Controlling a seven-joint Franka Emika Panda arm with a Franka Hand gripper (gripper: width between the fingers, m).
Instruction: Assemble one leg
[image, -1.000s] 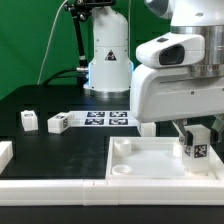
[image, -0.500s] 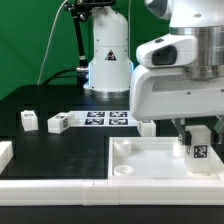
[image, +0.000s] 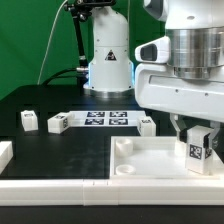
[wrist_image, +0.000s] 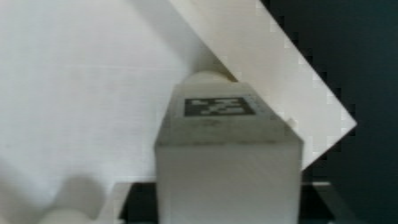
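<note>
One leg (image: 196, 149) stands upright, gripped between the closed fingers (image: 179, 128), over the white tray (image: 150, 160) near its corner on the exterior view's right.

- The leg (image: 196, 148) is seen in white, with a black-and-white square tag on its face.
- The tray (image: 128, 152) below it is shown plain white.
- The table (image: 40, 140) around the tray is seen black.
- The marker board (image: 105, 118) behind the tray is patterned with black-and-white tags.
- A green backdrop (image: 30, 40) is seen beyond the tray.
</note>
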